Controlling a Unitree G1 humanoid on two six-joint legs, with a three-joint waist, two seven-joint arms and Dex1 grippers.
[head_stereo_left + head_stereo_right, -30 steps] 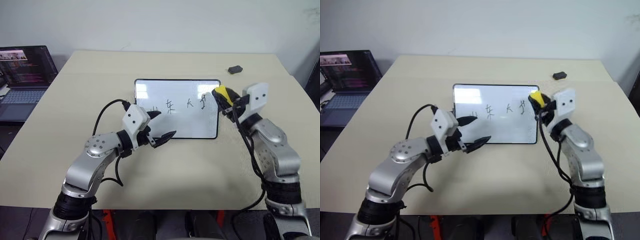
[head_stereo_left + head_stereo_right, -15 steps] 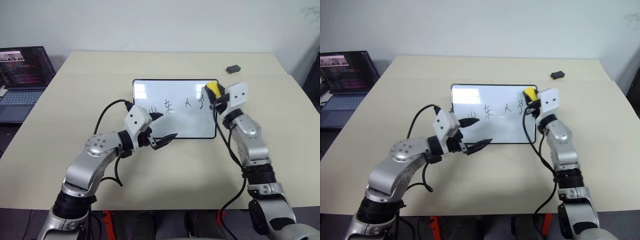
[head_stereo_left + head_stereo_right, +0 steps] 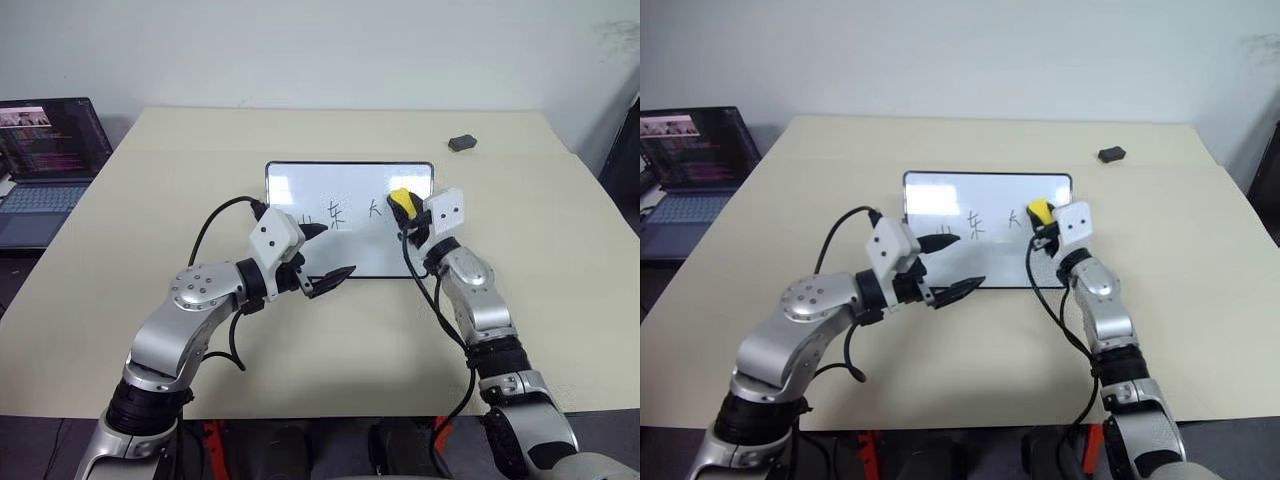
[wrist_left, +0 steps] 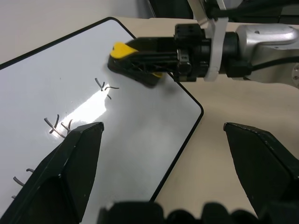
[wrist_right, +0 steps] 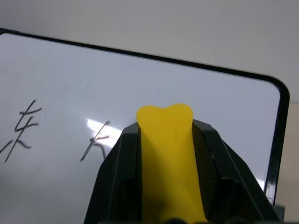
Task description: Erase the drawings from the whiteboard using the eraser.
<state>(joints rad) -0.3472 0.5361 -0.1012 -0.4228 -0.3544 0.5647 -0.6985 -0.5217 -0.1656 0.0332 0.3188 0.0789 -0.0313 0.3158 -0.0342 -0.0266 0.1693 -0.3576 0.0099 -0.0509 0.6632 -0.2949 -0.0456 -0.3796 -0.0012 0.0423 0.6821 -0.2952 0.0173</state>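
Beige counter (image 3: pixel 330 340) is carrying the whiteboard (image 3: pixel 350 250) centrally. We are clamping the eraser (image 3: pixel 401 200) in the right gripper (image 3: pixel 405 207) jaws over the drawings (image 3: pixel 340 214), mostly uncleared; left gripper (image 3: pixel 325 252) jaws are standing open, empty.

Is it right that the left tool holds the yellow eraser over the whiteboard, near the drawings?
Not quite: the right tool holds the eraser, not the left. The left eye view shows this. The left tool is open and holds nothing. The rest is correct: the eraser is over the whiteboard, near the drawings.
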